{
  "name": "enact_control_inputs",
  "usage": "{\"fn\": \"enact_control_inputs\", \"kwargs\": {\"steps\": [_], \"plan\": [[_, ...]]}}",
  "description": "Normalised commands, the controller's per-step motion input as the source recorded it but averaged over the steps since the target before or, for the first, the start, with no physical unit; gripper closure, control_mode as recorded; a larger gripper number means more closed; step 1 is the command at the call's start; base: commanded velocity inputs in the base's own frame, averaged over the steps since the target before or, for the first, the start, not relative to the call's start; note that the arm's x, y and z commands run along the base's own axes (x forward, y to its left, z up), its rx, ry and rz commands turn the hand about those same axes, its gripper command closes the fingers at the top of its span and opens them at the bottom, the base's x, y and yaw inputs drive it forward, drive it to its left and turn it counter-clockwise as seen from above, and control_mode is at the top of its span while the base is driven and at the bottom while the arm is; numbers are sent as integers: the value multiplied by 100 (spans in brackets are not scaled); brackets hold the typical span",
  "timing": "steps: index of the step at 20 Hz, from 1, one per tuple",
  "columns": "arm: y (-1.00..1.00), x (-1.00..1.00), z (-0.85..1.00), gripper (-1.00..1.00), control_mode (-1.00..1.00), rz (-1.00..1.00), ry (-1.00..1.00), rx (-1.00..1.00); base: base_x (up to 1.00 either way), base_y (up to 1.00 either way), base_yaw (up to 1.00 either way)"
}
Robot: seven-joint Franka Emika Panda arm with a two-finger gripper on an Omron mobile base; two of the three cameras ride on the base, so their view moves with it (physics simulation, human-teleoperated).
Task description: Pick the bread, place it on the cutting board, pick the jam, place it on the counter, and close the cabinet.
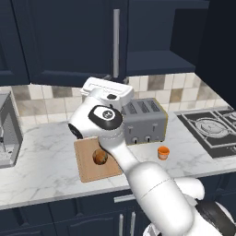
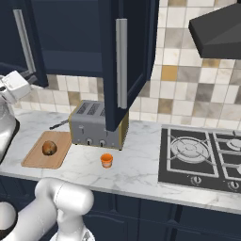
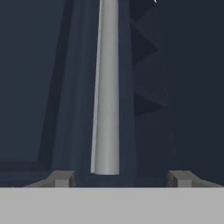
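Note:
The bread, a brown roll, lies on the wooden cutting board, also seen in the right base view as bread on board. The orange jam stands upright on the marble counter in front of the toaster. The navy upper cabinet has its right door swung wide open. My gripper is open and holds nothing. Raised above the counter, it points at the cabinet's silver bar handle, whose lower end sits between my fingertips.
A grey toaster stands behind the jam, right of the board. A gas hob fills the counter to the right under a dark hood. A grey appliance sits at the far left. My arm rises over the board.

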Motion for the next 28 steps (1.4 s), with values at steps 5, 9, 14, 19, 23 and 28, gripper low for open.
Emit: {"fn": "enact_control_inputs", "kwargs": {"steps": [5,9,14,19,23,28], "plan": [[-17,42,0,-100,-100,1,0,0,0,0,0],[-14,45,0,-100,-100,2,1,1,0,0,0],[-12,45,0,-100,-100,5,0,0,0,0,0],[-10,39,0,-100,-100,7,0,0,0,0,0],[-6,32,0,-100,-100,7,0,0,0,0,0],[0,26,0,-100,-100,6,0,0,0,0,0]]}}
